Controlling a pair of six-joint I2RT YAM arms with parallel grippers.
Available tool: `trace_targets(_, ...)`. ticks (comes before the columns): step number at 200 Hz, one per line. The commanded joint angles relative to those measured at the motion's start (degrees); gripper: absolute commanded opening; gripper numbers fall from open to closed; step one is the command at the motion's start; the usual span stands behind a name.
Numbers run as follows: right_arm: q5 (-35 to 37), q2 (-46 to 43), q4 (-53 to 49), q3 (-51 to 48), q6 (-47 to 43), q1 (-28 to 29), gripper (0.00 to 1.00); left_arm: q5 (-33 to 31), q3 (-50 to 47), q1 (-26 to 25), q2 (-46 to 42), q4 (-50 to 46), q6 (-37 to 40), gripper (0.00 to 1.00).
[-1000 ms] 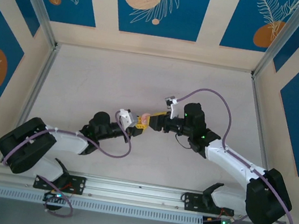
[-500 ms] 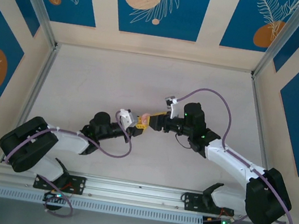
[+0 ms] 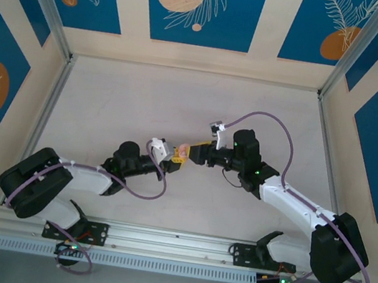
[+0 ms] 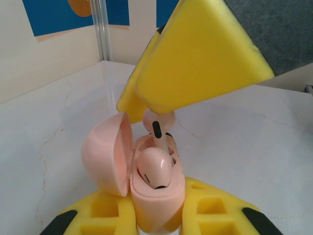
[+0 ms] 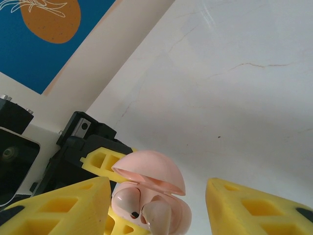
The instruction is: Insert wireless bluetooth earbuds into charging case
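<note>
My left gripper (image 3: pixel 173 159) (image 4: pixel 156 218) is shut on a pale pink round charging case (image 4: pixel 159 196) (image 3: pixel 182 153), held above the table with its lid (image 4: pixel 105 154) (image 5: pixel 151 171) swung open. One pink earbud (image 4: pixel 154 169) (image 5: pixel 126 203) sits in a slot of the case. A second pink earbud (image 4: pixel 157 131) (image 5: pixel 160 219) stands partly in the other slot, stem down. My right gripper (image 3: pixel 192 149) (image 5: pixel 156 210) is open, one yellow finger (image 4: pixel 195 54) just over the standing earbud, its fingers spread either side of the case without gripping it.
The pale marbled table (image 3: pixel 145 98) stretches around both arms. Blue and cream patterned walls with metal posts (image 3: pixel 48 9) enclose it at the back and sides. A rail (image 3: pixel 172 244) runs along the near edge.
</note>
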Motion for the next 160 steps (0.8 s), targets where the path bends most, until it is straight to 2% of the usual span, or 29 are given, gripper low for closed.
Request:
trace_targets(1,-0.71,-1.62,-0.98,1.44,0.08,-0.35,0.54,-0.64,-0.76,-0.43,-1.47,0.65,0.52,0.08)
trace_targets(100,-0.53,-4.57,-3.12,0.56,-0.61,-1.49,0.53,-0.91,-0.85,-0.37,-2.41,-0.78,1.14,0.08)
trace_targets(160,-1.60,-5.66,-4.58,-0.42,-0.81,-2.11,0.37,-0.99,-0.76,-0.38,-2.90,-1.33,1.27,0.08)
